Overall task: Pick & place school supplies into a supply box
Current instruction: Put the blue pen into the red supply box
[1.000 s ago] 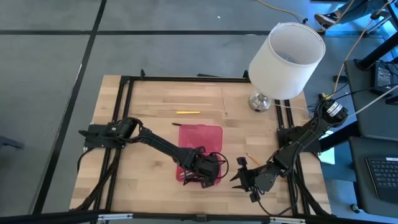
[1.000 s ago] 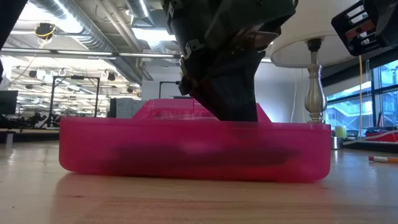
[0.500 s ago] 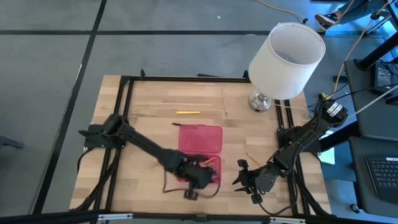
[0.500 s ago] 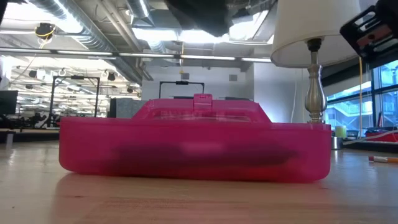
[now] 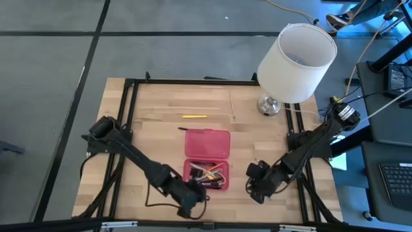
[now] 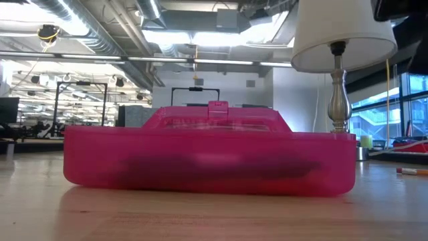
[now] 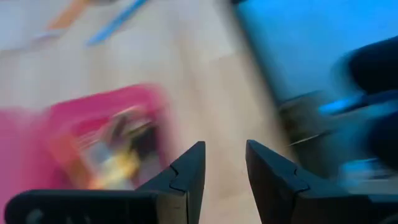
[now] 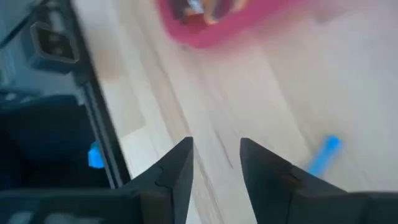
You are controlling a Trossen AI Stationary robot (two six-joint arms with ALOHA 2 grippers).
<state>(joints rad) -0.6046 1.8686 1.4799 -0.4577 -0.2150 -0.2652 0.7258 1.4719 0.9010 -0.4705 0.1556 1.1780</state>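
Supply box [image 5: 206, 156] sits open mid-surface, pens and scissors [image 5: 207, 175] piled in its near half (lid flat behind). Left gripper [image 5: 193, 197] hangs just off the box's front corner, right gripper [image 5: 255, 187] off to its right, both jaws parted and empty.

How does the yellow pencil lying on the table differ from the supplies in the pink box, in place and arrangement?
The yellow pencil lies alone on bare wood beyond the pink box, near the table's far side; the supplies sit inside the box's open tray. The pencil lies straight along the table's width, while the supplies form a mixed, crossing pile of several colours. The pencil is apart from the box; the supplies are enclosed by its walls. Neither is held by a gripper.
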